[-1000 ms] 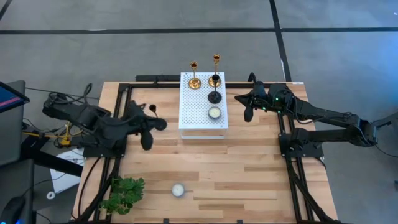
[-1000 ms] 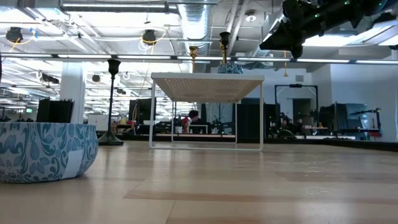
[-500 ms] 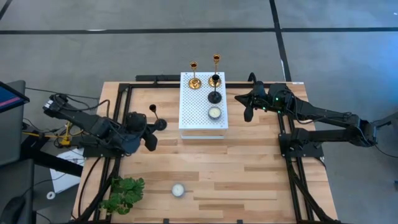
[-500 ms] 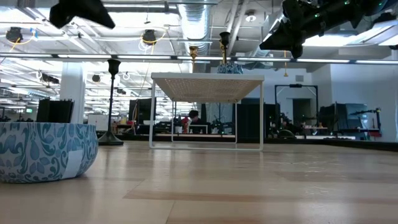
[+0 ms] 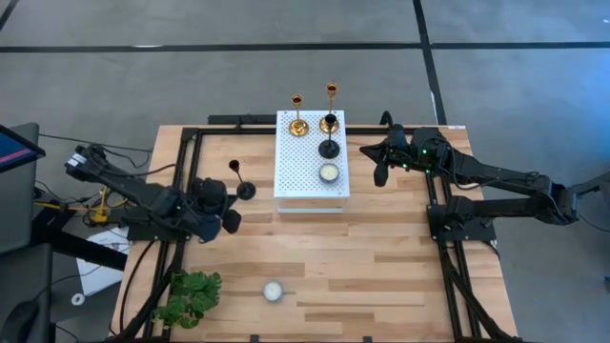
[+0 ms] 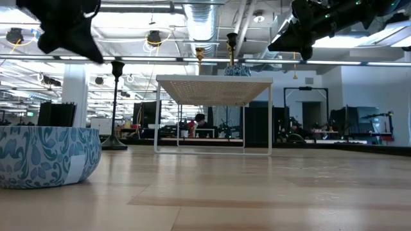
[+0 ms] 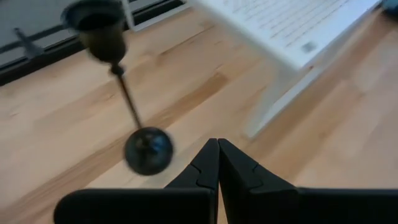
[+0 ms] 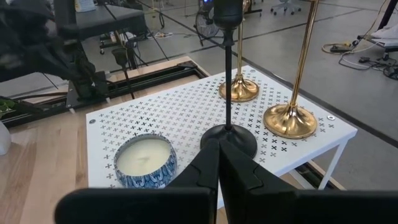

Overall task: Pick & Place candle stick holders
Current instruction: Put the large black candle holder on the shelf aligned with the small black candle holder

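A matte black candle stick holder (image 5: pixel 238 179) stands upright on its round base on the wooden table, left of the white perforated stand (image 5: pixel 295 171); it also shows in the left wrist view (image 7: pixel 127 106) and the low view (image 6: pixel 117 106). On the stand stand two gold holders (image 5: pixel 297 114) (image 5: pixel 331 100) and a second black holder (image 5: pixel 329 138) (image 8: pixel 227 81). My left gripper (image 5: pixel 230 221) (image 7: pixel 217 143) is shut and empty, just near of the table holder's base. My right gripper (image 5: pixel 379 173) (image 8: pixel 217 142) is shut and empty, raised at the stand's right side.
A blue-patterned candle tin (image 5: pixel 329 172) sits on the stand in front of the black holder. A second tin (image 5: pixel 273 292) (image 6: pixel 45 157) sits near the table's front edge, with a green plant (image 5: pixel 188 297) at the front left. A black frame (image 5: pixel 191 143) borders the table.
My left gripper has drawn back from the black holder on the table toward the left and near edges, and has come down into the low view. The holder stands where it was, its base now uncovered in the high view.
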Robot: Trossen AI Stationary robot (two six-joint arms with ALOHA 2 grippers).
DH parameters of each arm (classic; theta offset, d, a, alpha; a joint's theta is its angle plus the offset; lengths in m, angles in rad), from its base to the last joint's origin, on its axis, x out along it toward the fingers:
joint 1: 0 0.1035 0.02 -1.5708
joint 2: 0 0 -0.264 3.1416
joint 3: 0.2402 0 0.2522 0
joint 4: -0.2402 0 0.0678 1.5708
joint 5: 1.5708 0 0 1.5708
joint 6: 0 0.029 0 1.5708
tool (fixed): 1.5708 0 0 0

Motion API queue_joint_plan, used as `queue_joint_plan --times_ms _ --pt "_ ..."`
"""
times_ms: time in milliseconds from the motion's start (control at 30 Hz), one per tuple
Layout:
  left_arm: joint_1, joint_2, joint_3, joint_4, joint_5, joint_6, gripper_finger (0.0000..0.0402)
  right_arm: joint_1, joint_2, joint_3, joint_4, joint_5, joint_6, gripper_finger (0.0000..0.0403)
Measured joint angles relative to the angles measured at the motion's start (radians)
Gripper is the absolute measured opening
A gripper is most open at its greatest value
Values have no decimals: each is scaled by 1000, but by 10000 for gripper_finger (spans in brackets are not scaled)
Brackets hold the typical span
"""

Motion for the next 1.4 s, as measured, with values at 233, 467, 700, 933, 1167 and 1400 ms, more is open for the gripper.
queue_joint_plan --times_ms 233,467,700,933,1167,1400 --pt "49 1 -100 -2 0 -1 6 0 0 0 0 0 0 0" --pt "77 1 -137 8 -49 5 10 0 0 0 0 0 0 0" --pt "144 1 -166 65 -169 7 45 0 0 0 0 0 0 0" --pt "226 1 -262 230 -173 7 118 0 0 0 -1 0 0 0" --pt "282 1 -365 449 -172 7 200 0 0 0 -2 0 0 0" --pt "283 1 -376 471 -173 9 269 0 0 0 -4 0 0 0"
